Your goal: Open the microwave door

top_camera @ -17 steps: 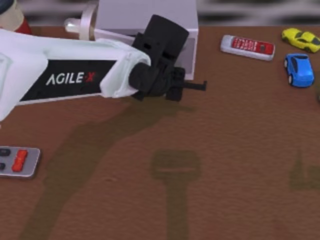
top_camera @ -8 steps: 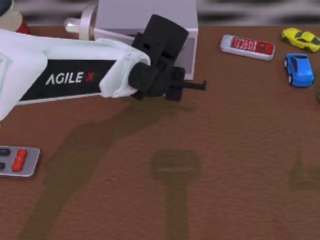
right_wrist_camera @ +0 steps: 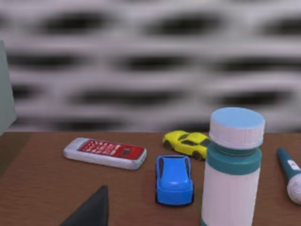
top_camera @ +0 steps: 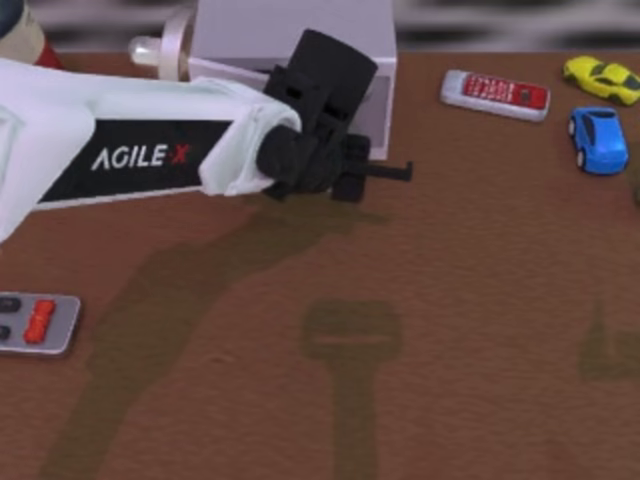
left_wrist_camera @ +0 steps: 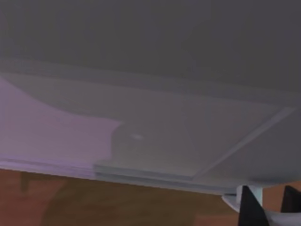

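The light grey-white microwave (top_camera: 290, 30) stands at the table's back edge, left of centre. My left arm reaches across to its front, and my left gripper (top_camera: 352, 172) sits close against the front face. In the left wrist view the microwave door (left_wrist_camera: 178, 127) fills the frame, with a lilac patch of light on its outer face. My left gripper (left_wrist_camera: 269, 207) has its two dark fingertips (left_wrist_camera: 249, 212) either side of the white bar handle (left_wrist_camera: 257, 194), shut on it. My right gripper shows only one dark fingertip (right_wrist_camera: 94, 209), parked off to the right.
A red-and-white phone (top_camera: 496, 94), a yellow toy car (top_camera: 601, 78) and a blue toy car (top_camera: 598, 139) lie at the back right. A grey remote (top_camera: 38, 322) lies at the left edge. A white bottle (right_wrist_camera: 233, 169) with a teal collar stands near my right gripper.
Hardly anything differs; the left wrist has shifted very slightly at the microwave's front. The microwave and the loose objects have not moved.
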{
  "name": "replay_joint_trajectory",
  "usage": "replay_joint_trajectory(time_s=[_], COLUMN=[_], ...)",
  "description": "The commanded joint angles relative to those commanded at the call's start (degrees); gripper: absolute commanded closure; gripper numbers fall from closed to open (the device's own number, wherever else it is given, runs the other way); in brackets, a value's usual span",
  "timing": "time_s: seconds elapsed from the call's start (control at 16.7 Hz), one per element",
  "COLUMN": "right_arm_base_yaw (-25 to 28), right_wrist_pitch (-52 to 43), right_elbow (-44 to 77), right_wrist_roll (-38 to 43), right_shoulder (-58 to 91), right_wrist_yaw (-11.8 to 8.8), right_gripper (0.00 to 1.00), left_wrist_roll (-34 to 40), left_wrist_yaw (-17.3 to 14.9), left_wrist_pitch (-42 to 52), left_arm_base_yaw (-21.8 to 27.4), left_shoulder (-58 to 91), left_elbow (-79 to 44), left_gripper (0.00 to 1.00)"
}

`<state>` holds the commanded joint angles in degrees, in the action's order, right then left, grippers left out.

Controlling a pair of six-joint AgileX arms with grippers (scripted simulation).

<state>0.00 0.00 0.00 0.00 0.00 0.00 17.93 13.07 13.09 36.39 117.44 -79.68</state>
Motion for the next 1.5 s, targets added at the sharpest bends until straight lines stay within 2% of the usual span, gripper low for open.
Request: replay_joint_trajectory(time_s=[0.24,0.54,1.5], right_arm_base_yaw=[0.0,0.0,0.0], right_wrist_pitch=[0.0,0.0,0.0], right_elbow=[0.0,0.0,0.0], right_wrist_roll=[0.0,0.0,0.0], right_shoulder=[0.0,0.0,0.0], right_wrist_yaw=[0.0,0.0,0.0], right_gripper=[0.0,0.0,0.0], left_wrist_roll=[-1.18,-4.19,-4.19], left_wrist_yaw=[-0.83,-3.36,-3.36], left_wrist_pitch=[-0.57,-2.39,-2.39], left_arm_base_yaw=[0.01,-0.98,-0.98], left_shoulder=[-0.54,-2.82,-2.82], left_elbow=[1.35,4.39,4.39], left_gripper=[1.0,1.0,1.0])
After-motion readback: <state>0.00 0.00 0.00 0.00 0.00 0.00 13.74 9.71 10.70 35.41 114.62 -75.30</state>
